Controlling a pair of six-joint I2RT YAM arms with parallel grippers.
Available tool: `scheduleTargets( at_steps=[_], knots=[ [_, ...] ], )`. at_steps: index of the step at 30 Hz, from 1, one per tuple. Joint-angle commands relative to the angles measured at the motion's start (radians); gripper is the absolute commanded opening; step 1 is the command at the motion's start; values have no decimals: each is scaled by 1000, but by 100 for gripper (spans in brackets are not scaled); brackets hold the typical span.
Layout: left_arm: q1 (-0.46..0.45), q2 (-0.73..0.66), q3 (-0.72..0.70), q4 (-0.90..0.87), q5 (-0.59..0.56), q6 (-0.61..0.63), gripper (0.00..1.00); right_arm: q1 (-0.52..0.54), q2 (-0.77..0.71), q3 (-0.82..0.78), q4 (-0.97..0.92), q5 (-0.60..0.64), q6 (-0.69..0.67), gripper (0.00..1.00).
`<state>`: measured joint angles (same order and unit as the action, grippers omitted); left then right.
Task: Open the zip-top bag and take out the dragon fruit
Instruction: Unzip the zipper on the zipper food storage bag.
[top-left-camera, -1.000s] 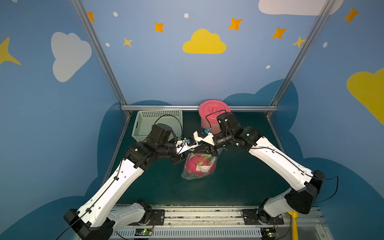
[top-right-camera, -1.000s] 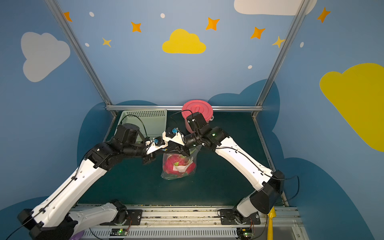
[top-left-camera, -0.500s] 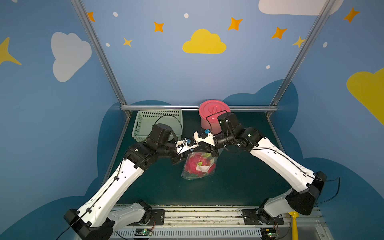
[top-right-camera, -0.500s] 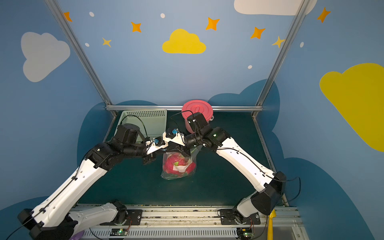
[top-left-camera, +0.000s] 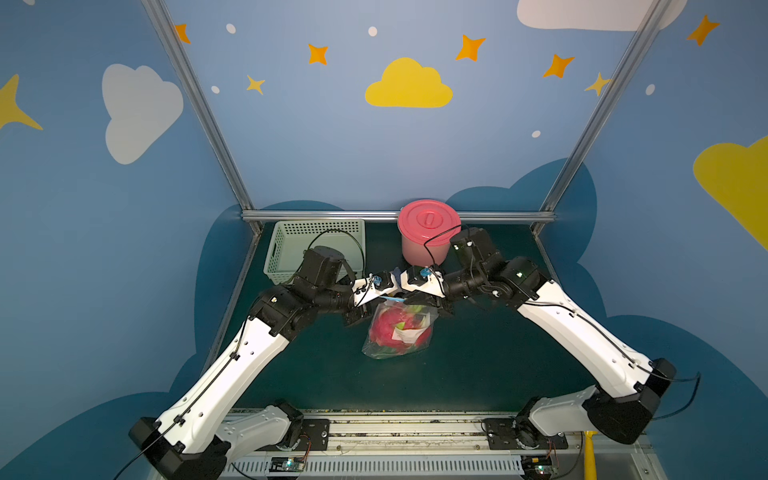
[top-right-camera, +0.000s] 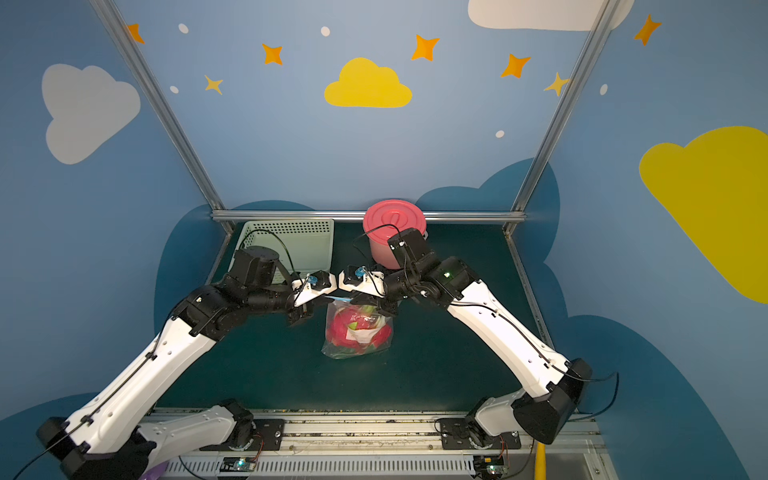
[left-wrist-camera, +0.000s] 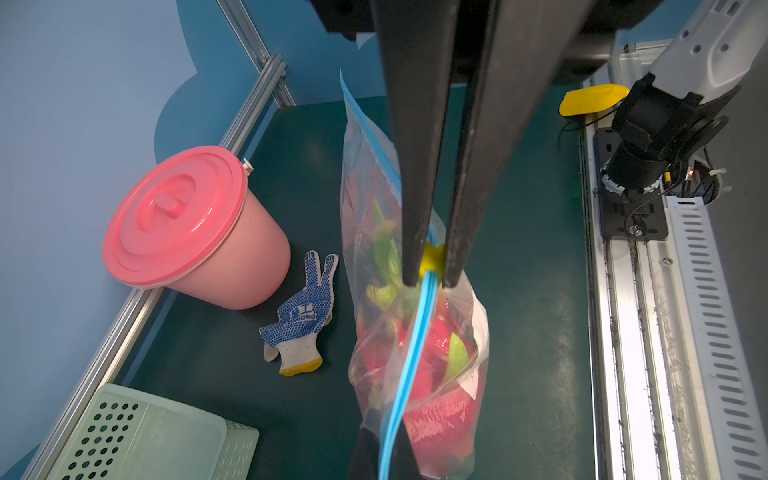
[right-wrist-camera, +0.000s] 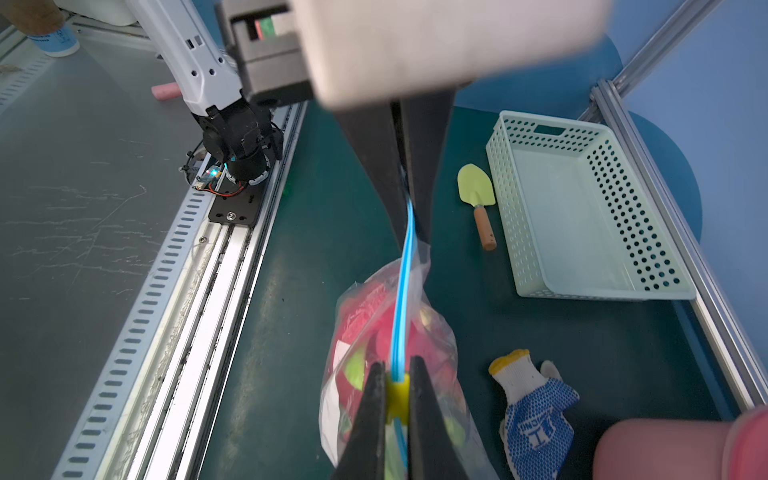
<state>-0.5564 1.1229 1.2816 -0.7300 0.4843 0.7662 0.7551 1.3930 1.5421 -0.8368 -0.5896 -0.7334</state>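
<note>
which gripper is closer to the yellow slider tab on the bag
Right. The right gripper is shut on the yellow slider tab itself; the left gripper pinches the blue zip strip farther along, clear of the tab.

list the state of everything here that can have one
bag, held up by its zip strip, mouth not spread
slider, partway along the strip
dragon fruit, inside the bag
left gripper, shut on the zip strip
right gripper, shut on the slider
bucket, upright, lid on
basket, empty
glove, lying flat
trowel, lying flat beside the basket
</note>
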Motion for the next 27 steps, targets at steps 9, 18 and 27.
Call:
scheduleTargets(
  at_steps=[9,18,27],
  knots=[
    [22,-34,-21,28,-48,15,4,-81,-112,-65,-83,77,23,4],
    [-65,-20,-54,8,-9,46,3,-20,-110,-71,8,27,91,3],
    [-88,-17,-76,43,-28,34,3,47,-106,-103,38,50,126,4]
  ],
)
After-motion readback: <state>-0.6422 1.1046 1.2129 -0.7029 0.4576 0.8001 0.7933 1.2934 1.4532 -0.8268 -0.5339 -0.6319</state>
